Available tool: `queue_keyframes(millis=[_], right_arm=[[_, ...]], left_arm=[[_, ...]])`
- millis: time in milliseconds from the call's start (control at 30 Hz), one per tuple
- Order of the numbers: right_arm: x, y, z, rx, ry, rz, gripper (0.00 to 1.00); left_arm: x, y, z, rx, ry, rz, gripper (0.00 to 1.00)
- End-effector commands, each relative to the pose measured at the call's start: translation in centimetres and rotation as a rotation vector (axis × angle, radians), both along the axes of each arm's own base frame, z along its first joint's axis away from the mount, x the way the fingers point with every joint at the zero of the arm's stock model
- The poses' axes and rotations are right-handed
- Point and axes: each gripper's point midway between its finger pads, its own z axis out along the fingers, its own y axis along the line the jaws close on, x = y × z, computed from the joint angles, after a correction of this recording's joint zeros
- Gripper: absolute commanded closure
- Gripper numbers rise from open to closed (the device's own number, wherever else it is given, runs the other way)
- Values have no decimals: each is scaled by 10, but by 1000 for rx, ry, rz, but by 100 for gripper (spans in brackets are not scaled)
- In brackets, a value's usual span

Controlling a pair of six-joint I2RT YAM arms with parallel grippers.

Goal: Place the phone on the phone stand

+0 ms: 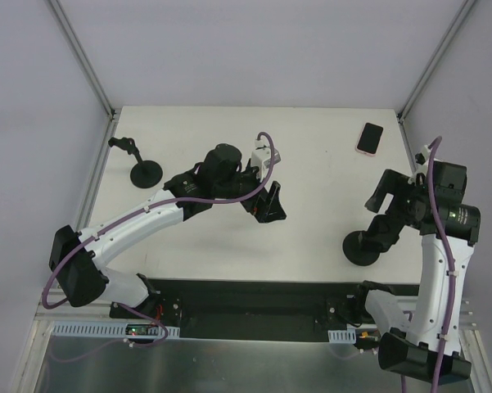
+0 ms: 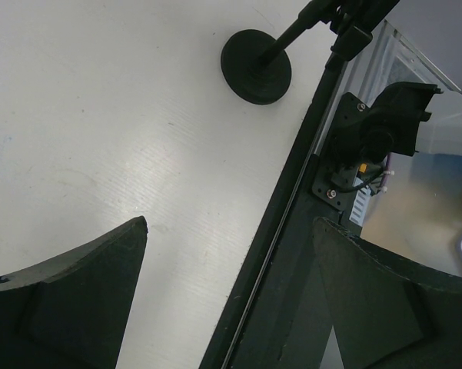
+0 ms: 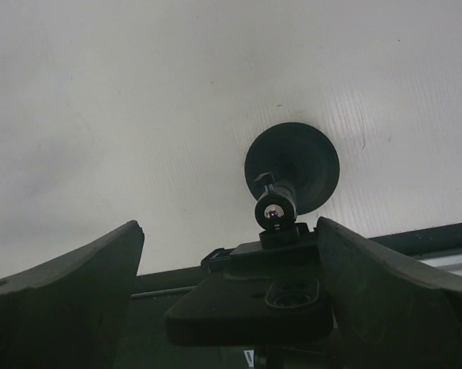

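- Top view: we note the phone (image 1: 369, 138) lying flat at the far right of the table (image 1: 311, 131), well apart from both grippers. The phone stand (image 1: 362, 247) sits beneath the right gripper (image 1: 382, 214).
- Left wrist: the left gripper (image 2: 231, 221) gapes wide, empty.
- Right wrist: the fingers stand wide on either side of the stand's cradle (image 3: 250, 307). We judge any swing risks toppling it.

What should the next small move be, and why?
Probably close the right gripper on the stand's cradle. The left one hangs open and empty, while the phone lies flat and untouched at the table's far right corner. The right gripper is busy, open around the stand's cradle.
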Motion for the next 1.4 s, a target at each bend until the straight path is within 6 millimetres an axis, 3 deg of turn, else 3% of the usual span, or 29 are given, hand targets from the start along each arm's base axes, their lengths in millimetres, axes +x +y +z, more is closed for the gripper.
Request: queue_keyframes(millis=[0,533,733,833,1033,1067,1133,1367], right_arm=[[-25,6,-10,-18,69,69,3],[-42,-13,-25,-134,163,10,1],[-43,-22,-31,-154,179,-66,14],[-43,-20,-33,-130,178,-96,23],[-25,-27,-27,-114,78,-211,59],[-17,-30,-20,-101,35,-258,75],[-7,-41,-12,-125,-8,-330,96],[32,-94,32,-197,-146,-712,99]], left_arm=[[-7,-6,9,-35,-14,-39,12],[-6,-7,3,-24,-2,-40,12],[-5,-7,2,-23,-1,-38,12],[-5,-7,2,-23,-4,-38,12],[-6,-8,2,-24,1,-43,12],[-6,-7,1,-22,0,-38,12],[-5,-7,4,-25,-7,-36,12],[-6,-4,7,-28,-27,-28,12]])
